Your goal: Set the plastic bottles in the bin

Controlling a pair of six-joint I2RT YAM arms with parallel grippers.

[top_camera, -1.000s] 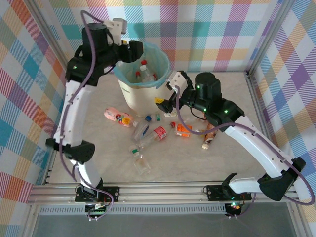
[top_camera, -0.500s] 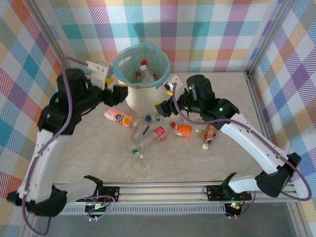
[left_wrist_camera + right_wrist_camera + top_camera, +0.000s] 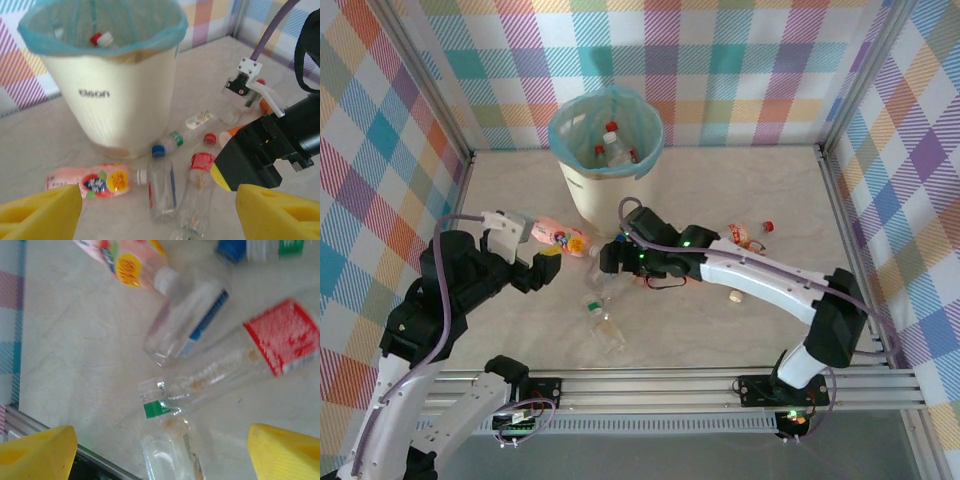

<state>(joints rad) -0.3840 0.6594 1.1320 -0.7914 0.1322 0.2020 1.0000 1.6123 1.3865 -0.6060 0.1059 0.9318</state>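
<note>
Clear, ribbed plastic bottles lie scattered on the marbled counter, just near of the cream bin. More sit inside its teal bag. The left tool hangs left of them, its yellow pads wide apart and empty. The right tool, also spread, hovers over the cluster. Its wrist view shows a red-labelled bottle. The left wrist view shows grey lettering on the bin.

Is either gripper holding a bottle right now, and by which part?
Nothing is held. The left gripper and the right gripper are both open, above bottles lying on the table.
</note>
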